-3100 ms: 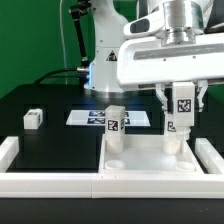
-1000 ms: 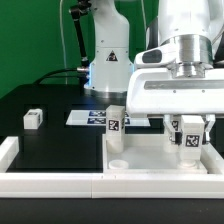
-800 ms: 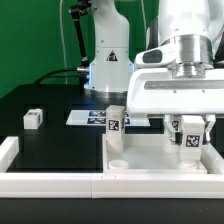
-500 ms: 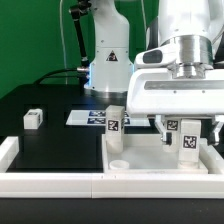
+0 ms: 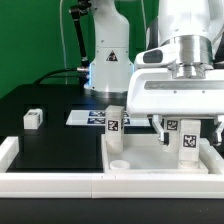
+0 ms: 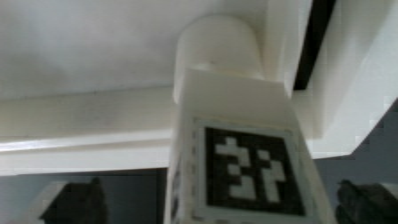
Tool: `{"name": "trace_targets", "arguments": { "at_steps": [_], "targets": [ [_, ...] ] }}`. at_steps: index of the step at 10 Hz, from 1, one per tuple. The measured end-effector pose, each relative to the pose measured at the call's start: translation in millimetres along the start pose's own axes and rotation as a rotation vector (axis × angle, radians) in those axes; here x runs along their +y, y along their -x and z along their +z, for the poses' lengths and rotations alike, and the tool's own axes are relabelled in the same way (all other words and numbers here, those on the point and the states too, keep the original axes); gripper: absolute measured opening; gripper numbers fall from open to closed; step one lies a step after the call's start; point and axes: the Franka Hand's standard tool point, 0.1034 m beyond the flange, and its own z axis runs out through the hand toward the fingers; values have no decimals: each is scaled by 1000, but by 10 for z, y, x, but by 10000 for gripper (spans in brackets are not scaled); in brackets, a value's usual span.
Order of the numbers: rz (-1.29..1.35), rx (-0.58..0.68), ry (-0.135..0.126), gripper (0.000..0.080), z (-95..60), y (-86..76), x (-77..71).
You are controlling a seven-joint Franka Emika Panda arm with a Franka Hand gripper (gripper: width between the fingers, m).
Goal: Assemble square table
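While tabletop [image 5: 145, 155] lies on worktop [image 5: 60, 145], end effector [image 5: 186, 128] hangs over it, jaws apart, straddling upright leg [image 5: 185, 147] without touching. Two more legs stand on tabletop too: three of four done, likely. Fourth leg [image 5: 33, 118] loose, well off tabletop toward exterior view's left.

The exterior view is lit brightly and evenly. In the wrist view the leg [image 6: 237, 130] is rendered soft and blurred.
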Motion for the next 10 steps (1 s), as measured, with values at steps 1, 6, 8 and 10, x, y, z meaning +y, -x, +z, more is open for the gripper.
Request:
{"name": "trace_targets", "arguments": {
  "at_steps": [1,6,8,10],
  "targets": [
    [-1,0,0,649,0,0,0],
    [22,-97,-19,649,-208,-164,-21],
    [36,-148,-23,649,-209,-214,-17],
    [62,-295,-29,649,-164,-156,18]
  ]
}}
